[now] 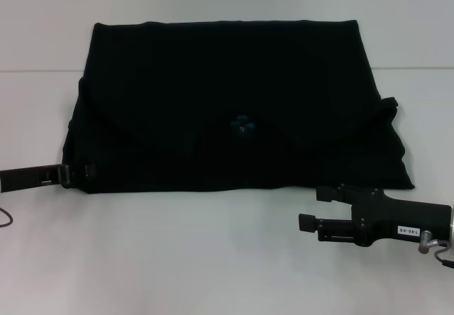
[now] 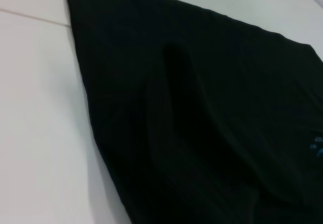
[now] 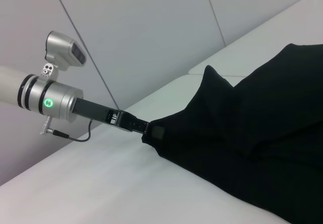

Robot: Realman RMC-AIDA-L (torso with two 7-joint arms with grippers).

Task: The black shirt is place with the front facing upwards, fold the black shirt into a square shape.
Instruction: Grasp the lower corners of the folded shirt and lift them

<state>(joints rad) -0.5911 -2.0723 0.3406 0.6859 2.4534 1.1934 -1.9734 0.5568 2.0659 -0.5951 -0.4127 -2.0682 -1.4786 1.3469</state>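
Large black soft-fabric shirt [image 1: 234, 109] lies partly folded on white table [image 1: 213, 258]. Left gripper [image 1: 76, 174] pinches the shirt's near left corner. Right gripper [image 1: 319, 207] spread, apart from the shirt's near right corner.

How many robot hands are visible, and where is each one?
2. The left hand is at the shirt's near left corner. The right hand is on the table, off its near right corner.

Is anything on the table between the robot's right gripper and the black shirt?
No. The head view shows only bare white table between the right gripper and the black shirt.
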